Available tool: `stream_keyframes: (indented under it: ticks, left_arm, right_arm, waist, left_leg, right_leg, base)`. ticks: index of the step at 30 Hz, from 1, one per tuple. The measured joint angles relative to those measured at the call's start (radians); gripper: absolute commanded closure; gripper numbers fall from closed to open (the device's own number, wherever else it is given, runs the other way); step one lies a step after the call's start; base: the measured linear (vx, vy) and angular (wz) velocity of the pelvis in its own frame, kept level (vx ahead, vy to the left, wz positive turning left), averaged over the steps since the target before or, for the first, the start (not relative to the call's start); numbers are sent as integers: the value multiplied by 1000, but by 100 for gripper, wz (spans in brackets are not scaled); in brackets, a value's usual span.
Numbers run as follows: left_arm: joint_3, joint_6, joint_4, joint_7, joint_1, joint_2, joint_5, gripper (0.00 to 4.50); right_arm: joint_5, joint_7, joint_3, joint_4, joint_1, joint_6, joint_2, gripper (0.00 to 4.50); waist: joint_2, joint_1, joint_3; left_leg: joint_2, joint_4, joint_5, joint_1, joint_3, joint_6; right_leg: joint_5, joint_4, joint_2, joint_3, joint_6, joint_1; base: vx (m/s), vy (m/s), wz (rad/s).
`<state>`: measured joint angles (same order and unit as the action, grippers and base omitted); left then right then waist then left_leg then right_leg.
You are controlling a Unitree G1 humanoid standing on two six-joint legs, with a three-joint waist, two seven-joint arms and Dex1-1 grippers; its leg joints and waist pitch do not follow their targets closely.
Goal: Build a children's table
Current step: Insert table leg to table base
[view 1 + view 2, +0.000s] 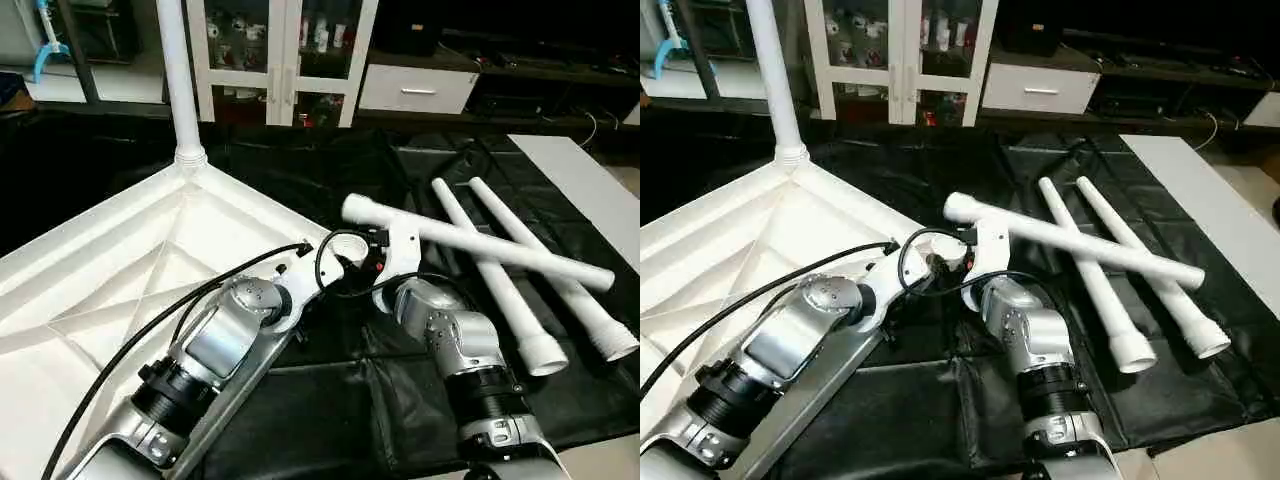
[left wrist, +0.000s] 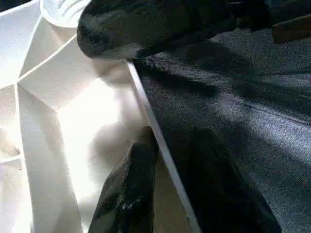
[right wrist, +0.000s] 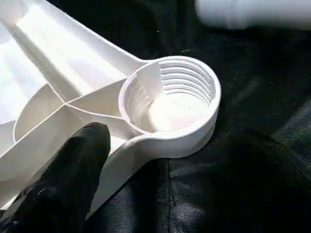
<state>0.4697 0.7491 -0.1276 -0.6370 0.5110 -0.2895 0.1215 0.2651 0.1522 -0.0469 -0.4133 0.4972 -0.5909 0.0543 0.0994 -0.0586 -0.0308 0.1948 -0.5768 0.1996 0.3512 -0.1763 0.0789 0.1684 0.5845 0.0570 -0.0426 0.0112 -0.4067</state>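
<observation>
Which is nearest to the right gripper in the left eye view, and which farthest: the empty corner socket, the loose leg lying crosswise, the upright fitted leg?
1. Empty corner socket, just beside the right gripper.
2. Crosswise loose leg, just beyond, to its right.
3. Upright fitted leg, at the far left corner.

This looks like a living room in a home. Along the back wall stands a white cabinet [image 1: 285, 60] with glass doors, cups, bottles and ornaments on its shelves. Beside it is a low dark unit with a white drawer [image 1: 415, 90] and cables [image 1: 560, 65] lying on top. The work area is spread with black sheeting [image 1: 330, 400], and a white board [image 1: 585, 185] lies along one side of it.
</observation>
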Motion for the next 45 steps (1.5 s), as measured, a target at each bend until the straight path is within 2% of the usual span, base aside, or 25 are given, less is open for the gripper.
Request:
stream_keyframes:
  ticks: [5, 10, 14, 19, 25, 29, 38, 42, 43, 45]
  left_arm:
    - [7, -32, 0, -14, -1, -22, 4, 362]
    - [18, -120, -3, -26, -12, -59, 15, 363]
    - [25, -243, -18, -45, -27, -95, 31, 365]
    - [70, -434, -36, -99, -32, -164, 51, 368]
    - [95, -637, -81, -149, -36, -211, 71, 368]
    - [92, -758, -108, -182, -43, -232, 68, 368]
    - [79, -1046, -139, -317, -89, -310, -9, 368]
    - [59, -1109, -164, -370, -100, -331, -47, 368]
    - [50, -1112, -165, -380, -105, -333, -54, 313]
    - [35, -1105, -173, -417, -110, -337, -94, 299]
  right_arm:
    - [1, 13, 6, 40, -7, 0, -7, 34]
    - [12, 33, 0, 127, -11, 13, -27, 34]
    - [46, 33, -48, 189, 7, 42, -37, 34]
    - [39, 12, -88, 204, 49, 59, -99, 34]
    - [-39, 0, -63, 156, 24, 33, -172, 34]
    - [-41, -29, -67, 126, 8, 12, -173, 34]
    - [-43, -35, -71, 126, 8, 10, -188, 34]
    - [-41, -36, -73, 125, 9, 8, -192, 34]
    - [-41, -37, -76, 125, 9, 7, -194, 34]
    - [-41, -38, -84, 125, 10, 7, -197, 34]
  waist:
    - [-3, 9, -2]
    - [-6, 16, -4]
    - [-7, 29, -5]
    - [-13, 51, -8]
    - [-20, 67, -7]
    - [-22, 67, -7]
    - [-26, 74, -7]
    - [-29, 68, -7]
    - [-29, 65, -7]
    - [-29, 63, -8]
  left_leg:
    - [0, -2, 0, 0, 0, 0]
    - [0, -2, 0, -1, 0, 1]
    - [0, -3, -2, -1, 0, 3]
    - [0, -2, -3, -1, 0, 4]
    - [-1, -3, -3, 0, -1, 5]
    - [-1, -3, -3, 0, -1, 5]
    - [-1, -3, -3, -1, -2, 5]
    - [-1, -4, -3, -1, -3, 5]
    - [-1, -5, -4, -1, -4, 5]
    - [-1, -5, -4, -1, -4, 6]
  right_leg:
    - [0, 2, 0, 0, 0, 0]
    - [0, 5, 0, 1, 0, 0]
    - [0, 9, 0, 1, 0, -1]
    - [0, 11, 1, 2, -1, -2]
    - [1, 11, 1, 3, -1, -1]
    - [1, 12, 2, 3, -1, -2]
    - [1, 13, 2, 4, -1, -2]
    - [1, 14, 2, 5, -1, -2]
    - [1, 15, 2, 5, -1, -3]
    - [1, 17, 2, 5, -1, -4]
  base:
    - [0, 0, 0]
    - [0, 0, 0]
    - [0, 0, 0]
    - [0, 0, 0]
    - [0, 0, 0]
    - [0, 0, 0]
    - [0, 0, 0]
    - [0, 0, 0]
    - [0, 0, 0]
    - [0, 0, 0]
